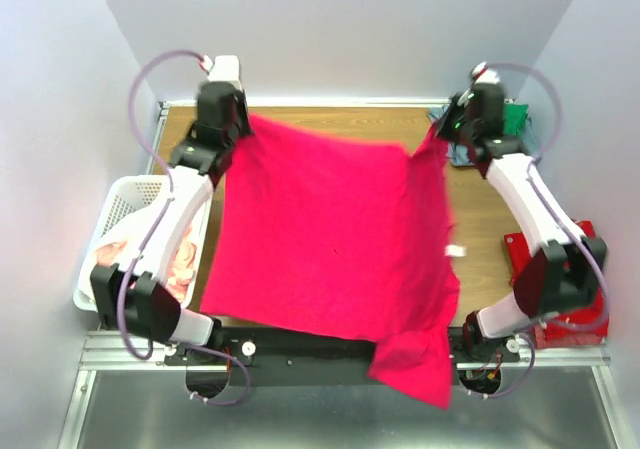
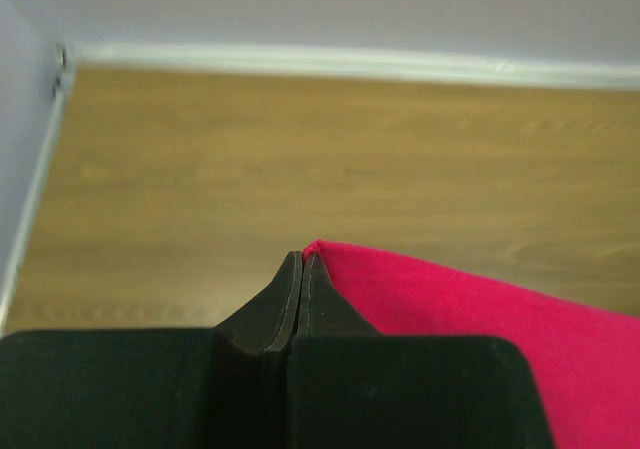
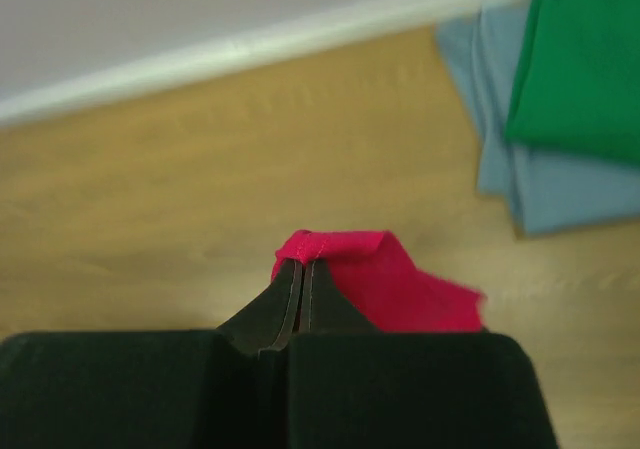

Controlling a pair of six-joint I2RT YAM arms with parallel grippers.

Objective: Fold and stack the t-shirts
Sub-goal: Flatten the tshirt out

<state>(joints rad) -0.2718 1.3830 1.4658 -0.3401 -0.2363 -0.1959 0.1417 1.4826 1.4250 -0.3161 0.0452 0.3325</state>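
The crimson-pink t-shirt (image 1: pixel 330 239) hangs spread between both arms above the table, its lower end drooping past the near edge. My left gripper (image 1: pixel 238 121) is shut on its far left corner, seen in the left wrist view (image 2: pixel 302 257) with cloth (image 2: pixel 480 319) trailing right. My right gripper (image 1: pixel 447 129) is shut on the far right corner, its hem (image 3: pixel 335 244) folded over the fingertips in the right wrist view (image 3: pixel 302 262). A folded green t-shirt (image 3: pixel 585 69) lies on a grey-blue one (image 3: pixel 545 189) at the far right (image 1: pixel 515 119).
A white lattice basket (image 1: pixel 118 214) with salmon-pink and white cloth (image 1: pixel 180 259) stands on the table's left side. A red object (image 1: pixel 545 259) lies at the right edge under the right arm. Bare wooden table (image 2: pixel 300 139) lies along the back wall.
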